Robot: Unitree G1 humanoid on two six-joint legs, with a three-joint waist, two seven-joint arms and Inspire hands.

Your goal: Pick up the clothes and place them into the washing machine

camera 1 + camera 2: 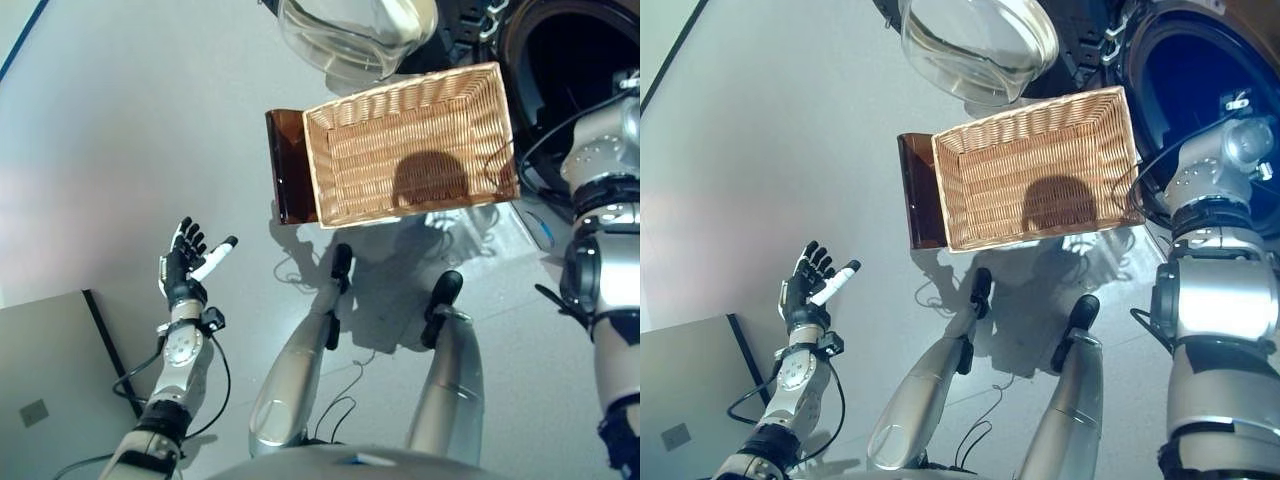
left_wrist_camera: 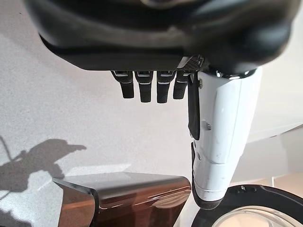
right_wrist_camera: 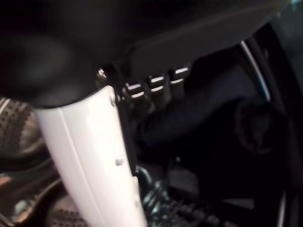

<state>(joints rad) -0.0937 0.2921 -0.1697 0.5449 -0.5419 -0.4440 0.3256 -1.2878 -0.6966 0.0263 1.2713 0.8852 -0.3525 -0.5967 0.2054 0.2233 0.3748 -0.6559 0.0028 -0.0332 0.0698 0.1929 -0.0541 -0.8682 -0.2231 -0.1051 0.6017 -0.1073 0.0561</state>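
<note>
Right wrist view: right hand (image 3: 94, 156) is reaching inside the washing machine (image 1: 1200, 70) drum, white-covered thumb forward, fingers in a short row beside it; dark clothes (image 3: 199, 118) lie in a soft heap just past the fingers, but can't tell if the fingers are curled on the fabric or already off it. From the eye views the right arm runs up into the open round port, hand itself hidden inside. Left hand (image 1: 185, 265) hangs over bare floor well apart from everything, fingers straight and spread, holding nothing. Wicker basket (image 1: 410, 145) sits on a brown stand just in front of the machine, empty, nothing left on its woven bottom; the stand (image 1: 285, 165) shows past its left side. Glass door (image 1: 975, 40) is swung open above the basket. Clothes look light, limp, non-slippery, not fragile; judgement: they bunch and drape, so best taken by pinching a fold at the top of the heap, and can simply be dropped deep in the drum.
</note>
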